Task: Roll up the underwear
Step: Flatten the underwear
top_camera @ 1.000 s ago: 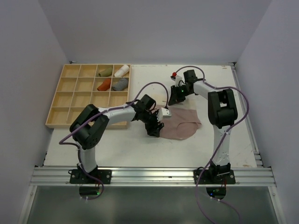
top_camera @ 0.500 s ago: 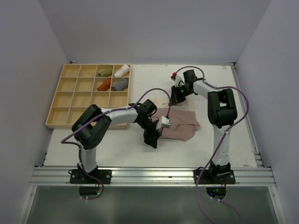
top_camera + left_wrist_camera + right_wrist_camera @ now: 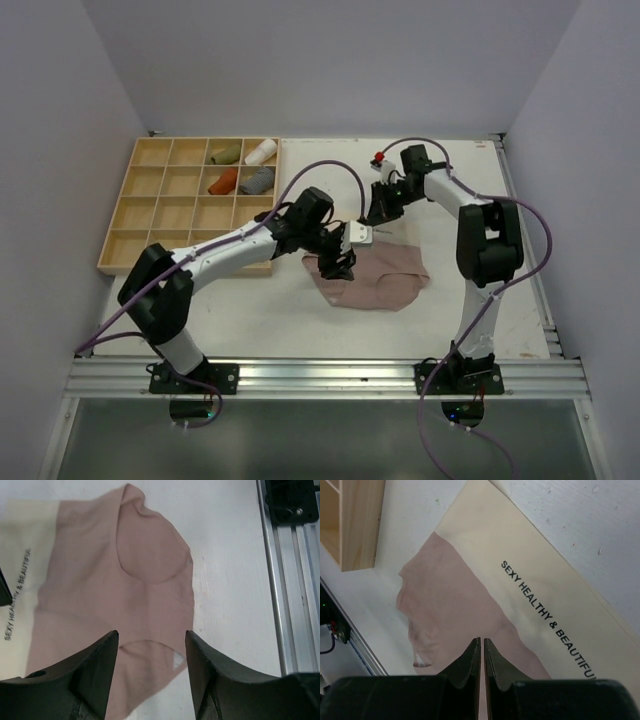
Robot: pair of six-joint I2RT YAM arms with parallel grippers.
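At the left we see a wooden tray [image 3: 152, 182]. In its far compartments the orange underwear [image 3: 222, 181] sits rolled and stowed among three other rolls [image 3: 257, 180]. That piece looks finished to us.

Right of the tray, the left claw [image 3: 340, 262] hangs over the near-left edge of the beige underwear [image 3: 385, 280]. Its fingers [image 3: 95, 675] are apart with nothing between them, and the wrist view shows cloth below the gap. The beige underwear lies spread flat in the middle of the counter [image 3: 250, 325], between the two arms, with no fold or turn begun. Its cream waistband [image 3: 520, 565], printed with lettering, runs along the far side. There the right claw [image 3: 378, 212] points down at the band with its fingers together. We cannot tell whether it pinches any cloth.

We judge the job not yet begun: the beige underwear is yet to be rolled and put away.

The counter is white and scuffed in places, with a metal rail [image 3: 320, 378] along its near edge where the arms are bolted. Plain pale walls close in the left, far and right sides.
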